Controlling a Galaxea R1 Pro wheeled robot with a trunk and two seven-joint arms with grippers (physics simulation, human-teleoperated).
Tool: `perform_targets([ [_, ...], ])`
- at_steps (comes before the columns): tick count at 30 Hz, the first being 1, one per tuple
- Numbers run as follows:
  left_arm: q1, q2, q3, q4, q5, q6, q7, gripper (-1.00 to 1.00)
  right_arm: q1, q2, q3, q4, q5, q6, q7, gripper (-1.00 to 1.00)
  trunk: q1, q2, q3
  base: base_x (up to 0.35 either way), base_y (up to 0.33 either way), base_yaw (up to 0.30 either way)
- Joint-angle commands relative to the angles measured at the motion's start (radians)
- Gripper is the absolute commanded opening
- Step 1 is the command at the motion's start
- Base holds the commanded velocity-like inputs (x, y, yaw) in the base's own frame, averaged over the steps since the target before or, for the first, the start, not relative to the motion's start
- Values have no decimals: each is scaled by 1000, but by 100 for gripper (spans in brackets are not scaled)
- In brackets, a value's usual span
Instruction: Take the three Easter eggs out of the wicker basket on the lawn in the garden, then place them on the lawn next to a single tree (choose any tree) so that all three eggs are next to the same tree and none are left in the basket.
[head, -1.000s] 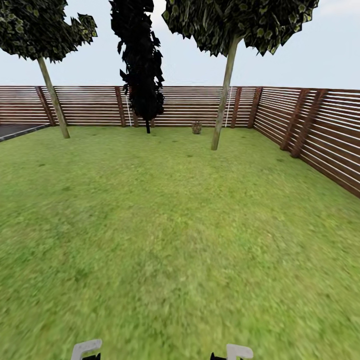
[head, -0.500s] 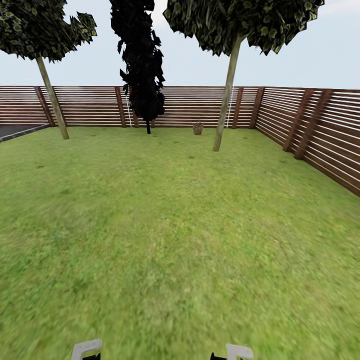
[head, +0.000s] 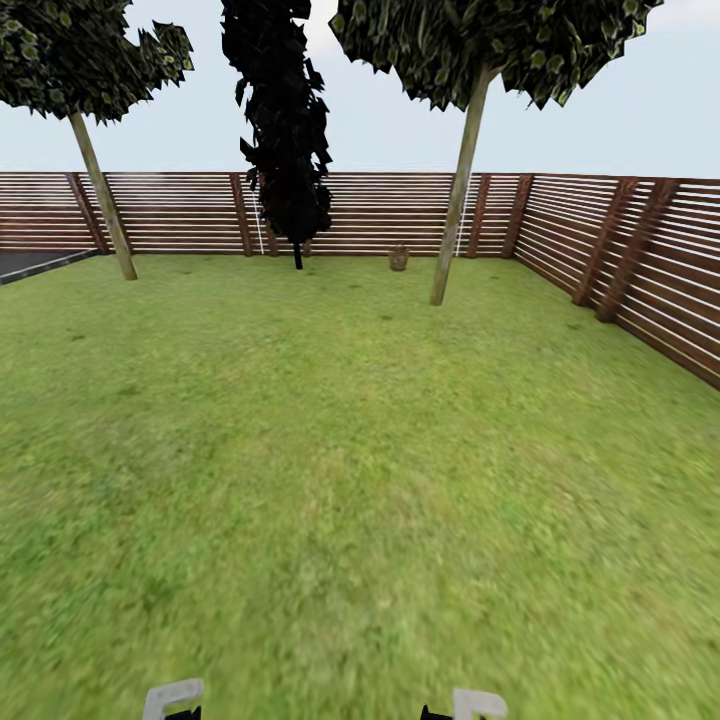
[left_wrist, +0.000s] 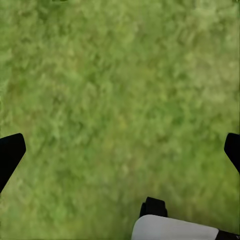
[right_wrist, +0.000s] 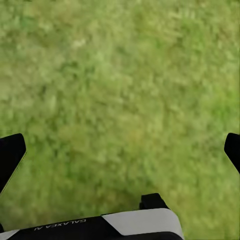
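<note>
Grass fills the scene: a broad, mottled green lawn bounded by a dark slatted wooden fence. A tall tree with a straight pale trunk and leafy crown is seen far ahead, slightly right. Just to its left, near the fence, a small round brown wicker basket is seen; any eggs are too small to make out. It lies well ahead of both arms, nearer the right. The left gripper and right gripper are spread wide over bare grass, nothing held.
</note>
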Motion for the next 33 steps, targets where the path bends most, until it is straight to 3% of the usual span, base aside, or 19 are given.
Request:
perform_targets([
  [1,-1,0,3,1,-1,-4,1,100,-1,0,3,1,-5,-4,-4,100,1,-2,-2,244,109,0],
  [33,-1,0,3,1,-1,-4,0,100,-1,0,3,1,-4,-7,-3,100,1,-2,-2,244,109,0],
])
